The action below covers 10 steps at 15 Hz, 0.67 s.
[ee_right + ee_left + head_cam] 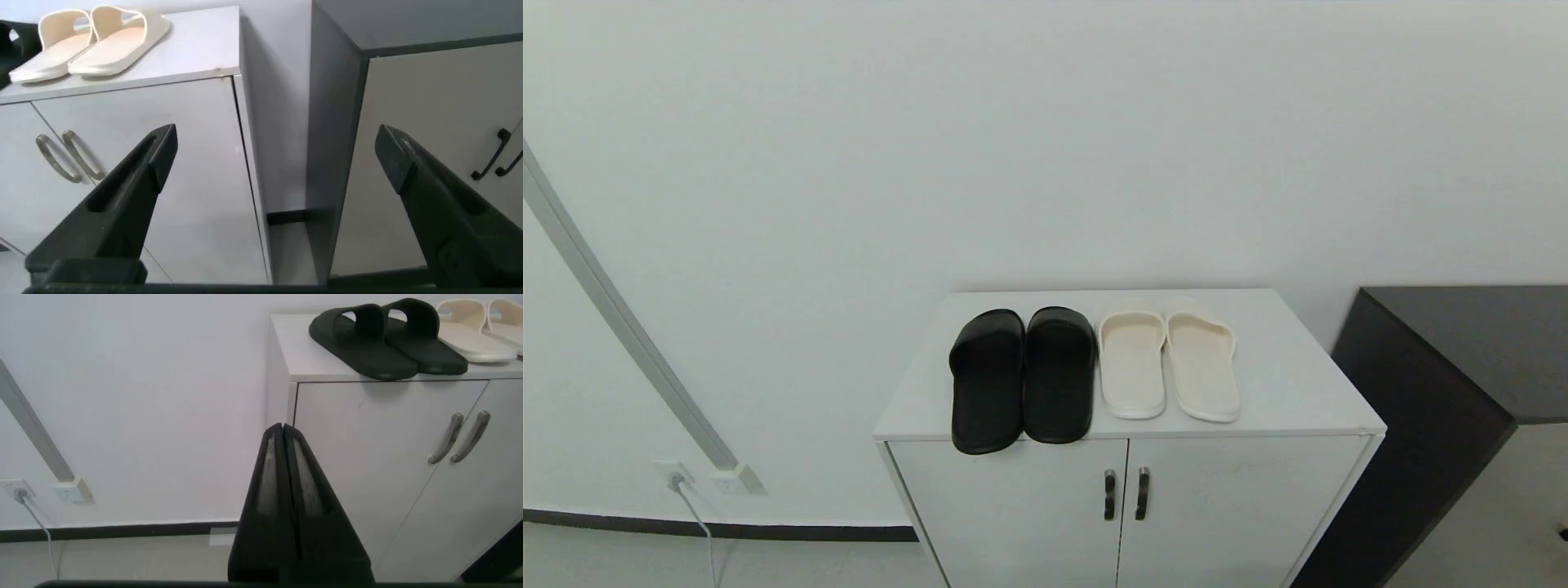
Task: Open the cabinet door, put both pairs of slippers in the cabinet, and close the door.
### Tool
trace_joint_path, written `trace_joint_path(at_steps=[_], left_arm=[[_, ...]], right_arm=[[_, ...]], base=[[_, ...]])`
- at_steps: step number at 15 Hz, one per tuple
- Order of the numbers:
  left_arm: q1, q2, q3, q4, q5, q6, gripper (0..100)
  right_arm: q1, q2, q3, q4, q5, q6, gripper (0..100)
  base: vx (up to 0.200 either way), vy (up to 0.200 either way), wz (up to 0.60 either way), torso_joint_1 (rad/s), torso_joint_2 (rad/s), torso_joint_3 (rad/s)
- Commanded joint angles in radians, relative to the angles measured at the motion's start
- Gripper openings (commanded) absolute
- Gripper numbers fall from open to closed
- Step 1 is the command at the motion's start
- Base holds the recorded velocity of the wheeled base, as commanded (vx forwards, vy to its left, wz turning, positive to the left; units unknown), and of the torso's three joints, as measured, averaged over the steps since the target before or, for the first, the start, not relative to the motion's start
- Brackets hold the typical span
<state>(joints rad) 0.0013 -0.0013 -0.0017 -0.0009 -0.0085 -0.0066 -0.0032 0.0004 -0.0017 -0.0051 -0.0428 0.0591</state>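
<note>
Left gripper (pixel 283 431) is pressed together, right gripper (pixel 275 139) spread wide, both holding nothing. Cabinet (pixel 1013 523) doors are shut; black slippers (pixel 1021 380) left, white slippers (pixel 1168 363) right, on its top. Every step seems left.

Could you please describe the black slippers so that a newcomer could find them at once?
Start at the white cabinet against the wall, beside a dark cabinet. Two pairs of slippers lie side by side on its top. The black slippers are the pair on the robot's left, heels at the front edge; the cream slippers beside them sit farther back.
</note>
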Motion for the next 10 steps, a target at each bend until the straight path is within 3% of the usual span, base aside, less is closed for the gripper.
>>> trace_joint_path(at_steps=[1,3,6,10], left_arm=[[0.0,0.001,0.0,-0.001,0.001,-0.001,0],[0.0,0.001,0.0,0.001,-0.001,0.0,0],[0.0,0.001,0.0,0.001,0.001,-0.001,0],[0.0,0.001,0.0,-0.001,0.001,-0.001,0]], right_arm=[[0.0,0.001,0.0,-0.003,0.0,-0.002,100],[0.008,0.084,-0.142,0.031,0.038,-0.002,100],[0.012,0.196,-0.107,0.068,0.093,-0.064,100],[0.019,0.513,-0.113,-0.108,0.126,-0.055,100]], base=[[0.0,0.0,0.0,0.0,0.0,0.0],[0.0,0.0,0.0,0.0,0.0,0.0],[0.0,0.0,0.0,0.0,0.0,0.0],[0.0,0.0,0.0,0.0,0.0,0.0]])
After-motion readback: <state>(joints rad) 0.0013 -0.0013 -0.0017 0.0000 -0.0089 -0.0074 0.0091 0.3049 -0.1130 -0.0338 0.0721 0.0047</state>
